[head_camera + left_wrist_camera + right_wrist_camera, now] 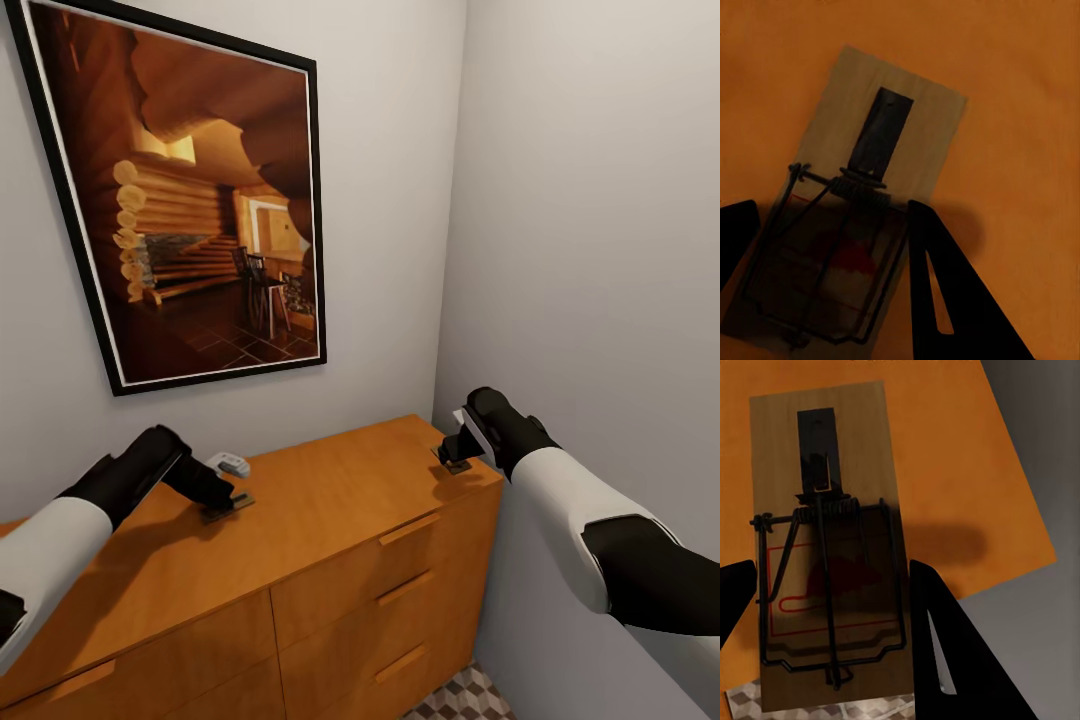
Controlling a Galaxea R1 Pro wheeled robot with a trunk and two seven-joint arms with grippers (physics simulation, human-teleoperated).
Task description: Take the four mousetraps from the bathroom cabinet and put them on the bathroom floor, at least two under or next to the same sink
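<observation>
**Two traps at the jaws, none on the floor yet**

Grey walls close in a narrow corner where the cabinet (300, 560) stands under a framed picture of a log interior (190, 190), with a sliver of the bathroom floor (470, 695) showing at the cabinet's foot.

By my reading the task is at an early stage: no mousetrap lies on the tiles, and no sink is in sight. Two traps are being dealt with on the cabinet top, one per arm. The small pale piece toward the wall, just beside the left arm, is part of that arm's own wrist.

The left gripper (222, 500) sits low over the left mousetrap (847, 217), near the cabinet's back edge. In the left wrist view its jaws are released and straddle the spring end of the board, one finger at each long side.

The right gripper (455, 455) is at the cabinet's far right corner with the right mousetrap (829, 547). That board overhangs the cabinet edge, with tiles visible beneath its near end. The jaws flank it, spread apart; whether they press its sides I cannot tell.
</observation>
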